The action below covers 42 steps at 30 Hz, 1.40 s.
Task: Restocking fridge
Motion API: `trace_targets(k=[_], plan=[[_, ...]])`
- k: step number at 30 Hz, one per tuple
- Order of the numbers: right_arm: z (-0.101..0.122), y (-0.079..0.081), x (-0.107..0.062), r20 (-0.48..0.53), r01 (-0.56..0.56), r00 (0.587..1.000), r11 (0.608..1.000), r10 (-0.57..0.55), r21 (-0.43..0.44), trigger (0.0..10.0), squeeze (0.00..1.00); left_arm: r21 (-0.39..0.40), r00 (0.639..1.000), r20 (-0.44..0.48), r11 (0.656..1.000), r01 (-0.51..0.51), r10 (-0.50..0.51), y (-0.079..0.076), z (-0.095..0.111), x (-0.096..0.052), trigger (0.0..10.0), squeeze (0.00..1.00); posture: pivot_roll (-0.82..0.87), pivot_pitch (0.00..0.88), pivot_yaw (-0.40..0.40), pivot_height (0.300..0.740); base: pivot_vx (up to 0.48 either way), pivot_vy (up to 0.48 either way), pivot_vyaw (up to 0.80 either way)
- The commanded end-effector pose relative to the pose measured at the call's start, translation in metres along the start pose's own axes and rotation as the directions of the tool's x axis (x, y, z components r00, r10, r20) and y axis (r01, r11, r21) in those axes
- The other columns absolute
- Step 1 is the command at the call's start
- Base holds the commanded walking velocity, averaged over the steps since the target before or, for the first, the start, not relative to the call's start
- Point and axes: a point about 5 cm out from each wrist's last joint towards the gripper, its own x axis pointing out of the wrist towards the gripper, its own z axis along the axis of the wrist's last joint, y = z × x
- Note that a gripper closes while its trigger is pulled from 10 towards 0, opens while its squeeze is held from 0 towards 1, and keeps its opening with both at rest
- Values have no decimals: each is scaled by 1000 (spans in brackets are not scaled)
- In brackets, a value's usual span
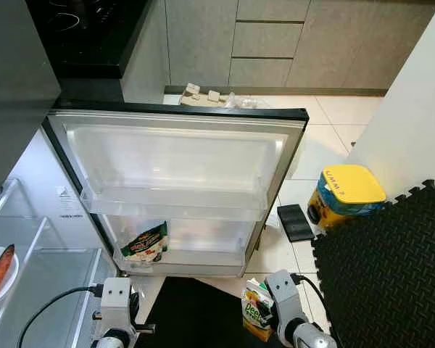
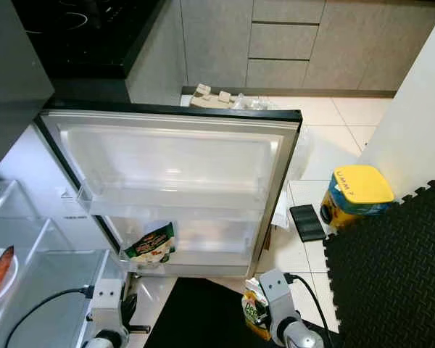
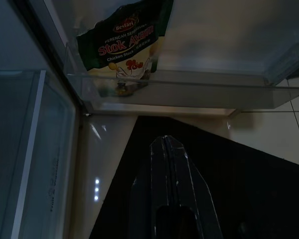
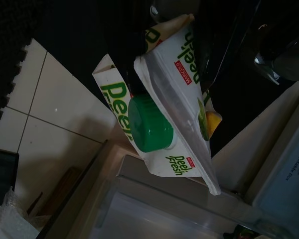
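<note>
Right wrist view: right pincer (image 1: 270, 313), fingers mostly hidden, grips juice carton (image 4: 164, 119); left pincer (image 3: 168, 149) closed, empty.

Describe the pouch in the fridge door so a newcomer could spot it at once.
Start at the open fridge door and go down to its lowest shelf. At the hinge end stands the stock pouch, green and cream with red lettering, the one item on that shelf.

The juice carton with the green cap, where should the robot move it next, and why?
Probably lift it forward toward the lower door shelf. The right pincer holds the white-and-green juice carton low, just short of the open fridge door, and that shelf has free room beside the green stock packet.
</note>
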Motion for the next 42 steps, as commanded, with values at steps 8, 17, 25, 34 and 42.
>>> trace_targets(k=[8, 17, 25, 34, 42], plan=[[-3, 3, -1, -2, -2, 1000, 1000, 2, 14, 10000, 0, 5, 1000, -17, 1000, 11, -11, 1, -6, -5, 10000, 0, -55, 72, -52, 729, 0, 0, 0], [-3, 1, -1, -6, -1, 1000, 1000, 1, 11, 10000, 0, 1, 1000, -18, 1000, 13, -13, 0, -6, -5, 10000, 0, -54, 73, -54, 729, -112, 0, 0], [-3, 2, -1, -9, -1, 1000, 1000, 1, 10, 10000, 0, -1, 1000, -19, 1000, 16, -16, 0, -6, -5, 10000, 0, -55, 74, -53, 729, -312, 0, 0], [-4, 2, -1, -11, 0, 1000, 1000, 0, 9, 10000, 0, -2, 1000, -21, 1000, 18, -18, -1, -6, -5, 10000, 0, -55, 75, -54, 729, -340, 0, 0], [-3, 2, -1, -11, -2, 1000, 1000, 2, 7, 10000, 0, -1, 1000, -23, 1000, 17, -17, -1, -7, -5, 10000, 0, -53, 76, -55, 729, -339, 0, 0]])
